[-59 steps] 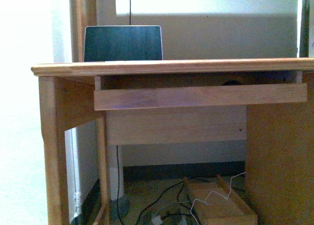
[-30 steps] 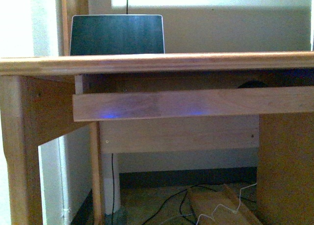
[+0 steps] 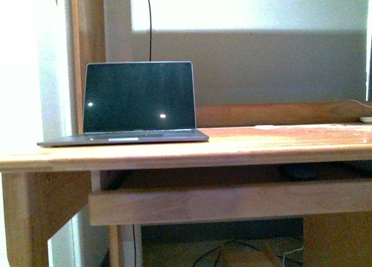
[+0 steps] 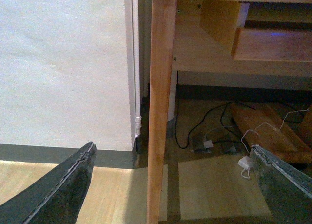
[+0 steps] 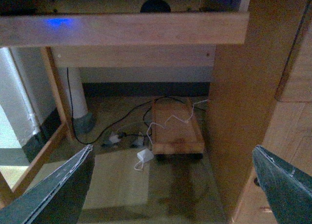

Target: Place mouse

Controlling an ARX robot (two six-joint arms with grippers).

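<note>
**Mouse [image 5: 155,5] on pull-out shelf [image 5: 122,31]; jaws empty**

Left gripper [image 4: 171,148]: jaws spread, nothing held. Right gripper [image 5: 173,148]: likewise. Mouse lies above and ahead of the right jaws, behind the shelf's front rail. Right arm judged nearer. Long axis: cannot tell.

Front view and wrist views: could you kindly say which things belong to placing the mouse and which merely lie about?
Job: mouse on the pull-out tray; desk; left gripper, right gripper, both open.
Lying about: laptop, white charger, wooden box.
</note>
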